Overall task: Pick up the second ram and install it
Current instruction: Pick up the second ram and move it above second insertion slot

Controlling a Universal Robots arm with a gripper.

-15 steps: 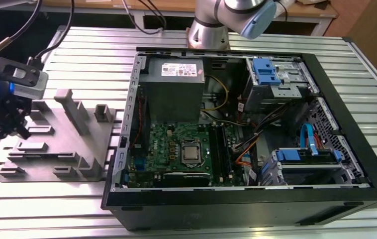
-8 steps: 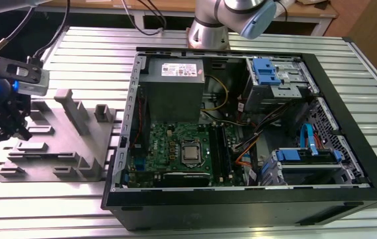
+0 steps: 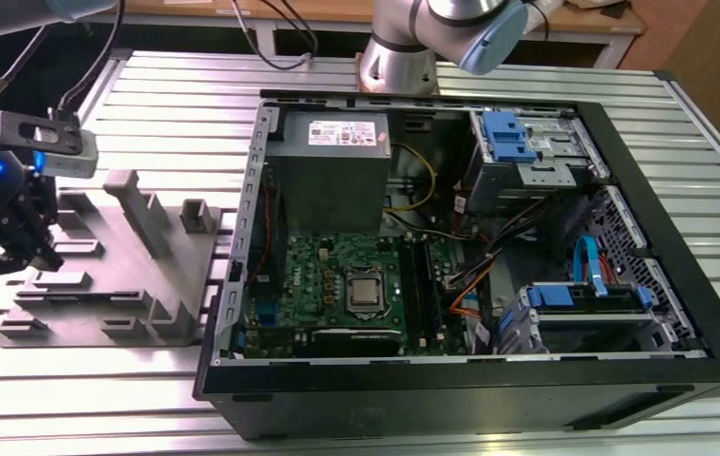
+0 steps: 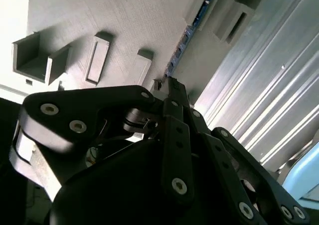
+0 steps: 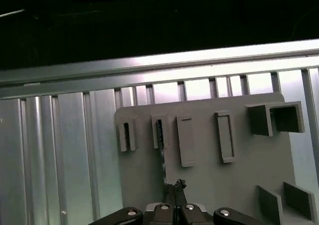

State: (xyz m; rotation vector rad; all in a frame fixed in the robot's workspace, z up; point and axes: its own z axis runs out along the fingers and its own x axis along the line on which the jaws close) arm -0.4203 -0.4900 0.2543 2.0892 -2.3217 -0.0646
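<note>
Grey fixture tray [image 5: 249,175] holds the second ram [image 5: 161,150]; end effector [image 5: 174,186] apparently clamps it.

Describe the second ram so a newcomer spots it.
At the exterior view's left, beside the open PC case, lies a grey fixture plate. On it the second ram stands on edge, held by the gripper: a thin blue-green strip among grey blocks.

dark ram [image 4: 185,36], grey rack [image 5: 239,180]
</note>
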